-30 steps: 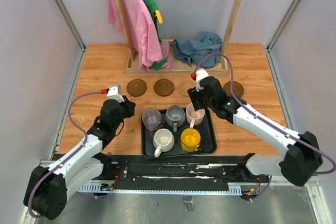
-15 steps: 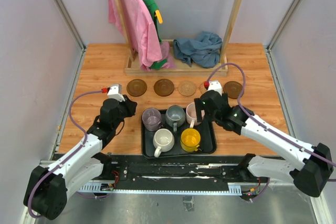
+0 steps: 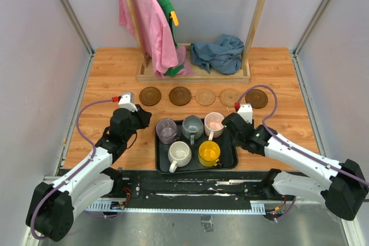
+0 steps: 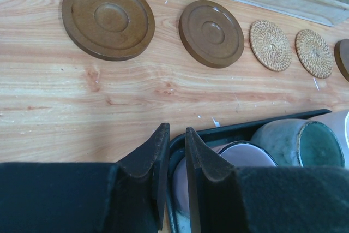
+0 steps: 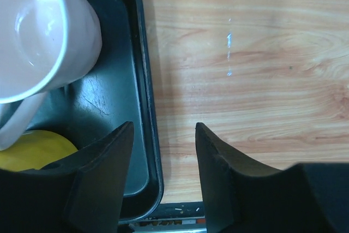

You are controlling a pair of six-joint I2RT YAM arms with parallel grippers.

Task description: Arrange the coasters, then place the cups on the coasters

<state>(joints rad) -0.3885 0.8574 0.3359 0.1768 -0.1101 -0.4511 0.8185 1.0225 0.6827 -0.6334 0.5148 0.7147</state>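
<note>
Five coasters lie in a row behind the tray: dark brown [image 3: 150,95], dark brown [image 3: 180,95], tan woven [image 3: 205,97], tan woven [image 3: 230,97], dark brown [image 3: 256,98]. All five cups stand in the black tray [image 3: 233,142]: purple [image 3: 166,131], grey-blue [image 3: 192,127], pink [image 3: 214,123], cream-white [image 3: 179,154], yellow [image 3: 209,152]. My left gripper [image 4: 174,135] hovers nearly closed and empty by the tray's far-left corner, beside the purple cup [image 4: 240,156]. My right gripper [image 5: 163,135] stands open astride the tray's right rim [image 5: 147,107], near the pink cup [image 5: 38,36].
A wooden rack base [image 3: 190,73] with a pink garment [image 3: 150,27] and a blue-grey cloth [image 3: 219,53] stands at the back. Grey walls close in left and right. Bare wood lies right of the tray [image 5: 262,53].
My right arm has pulled back from the coaster row to the tray's right side, uncovering the second tan coaster. Its jaws widened, then narrowed. The left arm has not moved.
</note>
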